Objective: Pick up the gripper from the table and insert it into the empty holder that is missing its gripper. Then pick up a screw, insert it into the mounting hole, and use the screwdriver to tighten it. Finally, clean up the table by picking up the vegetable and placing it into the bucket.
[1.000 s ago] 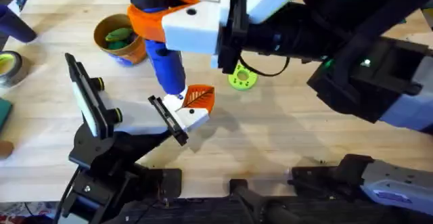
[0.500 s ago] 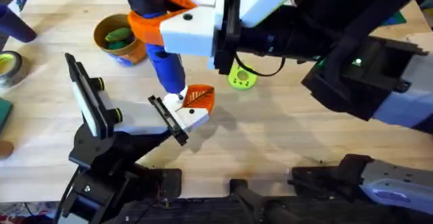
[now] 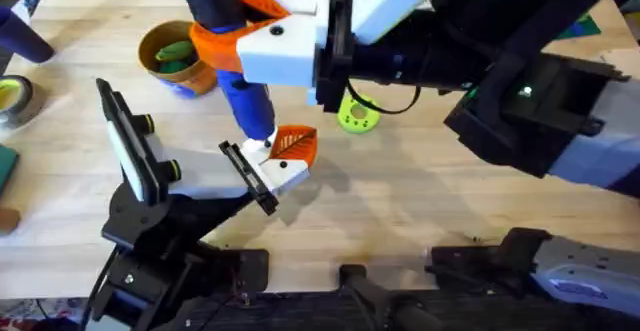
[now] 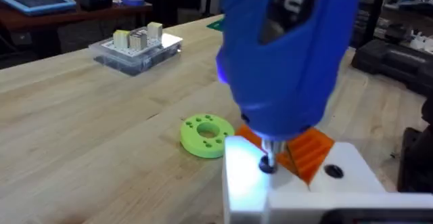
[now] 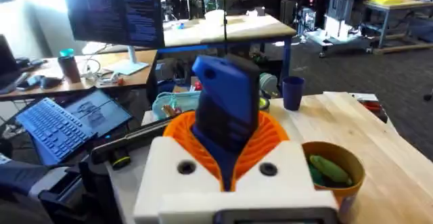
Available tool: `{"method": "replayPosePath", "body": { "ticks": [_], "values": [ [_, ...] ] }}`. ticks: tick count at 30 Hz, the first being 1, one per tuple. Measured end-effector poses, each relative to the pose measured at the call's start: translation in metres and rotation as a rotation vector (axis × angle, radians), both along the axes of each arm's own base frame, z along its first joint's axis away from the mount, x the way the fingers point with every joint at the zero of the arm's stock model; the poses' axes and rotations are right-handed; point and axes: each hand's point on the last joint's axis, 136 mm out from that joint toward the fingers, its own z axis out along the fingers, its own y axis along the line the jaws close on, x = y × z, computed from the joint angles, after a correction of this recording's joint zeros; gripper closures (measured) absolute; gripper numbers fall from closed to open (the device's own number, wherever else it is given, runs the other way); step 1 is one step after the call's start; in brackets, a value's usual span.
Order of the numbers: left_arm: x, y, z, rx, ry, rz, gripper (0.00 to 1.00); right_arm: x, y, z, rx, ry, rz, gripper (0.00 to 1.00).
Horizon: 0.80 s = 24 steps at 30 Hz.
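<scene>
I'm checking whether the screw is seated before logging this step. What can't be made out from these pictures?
- Screw: hidden under the screwdriver tip in the left wrist view, where a bright glow washes out the holder.
- Holder's mounting hole, overhead: covered by the screwdriver's tip.
- Bucket: cut off by the right wrist view's bottom edge.

A robotics lab or workshop. Beyond the pale wooden table (image 5: 352,116) stand desks with a large monitor (image 5: 115,11) and a laptop (image 5: 64,119) at the upper left, wheeled carts (image 5: 345,21) at the upper right, and cluttered workbenches (image 4: 40,1).
</scene>
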Motion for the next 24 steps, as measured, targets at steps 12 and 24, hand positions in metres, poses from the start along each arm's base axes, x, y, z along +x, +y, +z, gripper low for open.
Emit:
{"method": "replayPosePath", "body": {
  "ticks": [12,24],
  "values": [
    [0.0,0.0,0.0,0.0,0.0,0.0,0.986,0.0,0.0,-0.003,-0.013,-0.008,-0.002,0.959],
    [0.0,0.0,0.0,0.0,0.0,0.0,0.986,-0.004,-0.002,0.007,0.016,-0.067,0.027,0.958]
  ]
}}
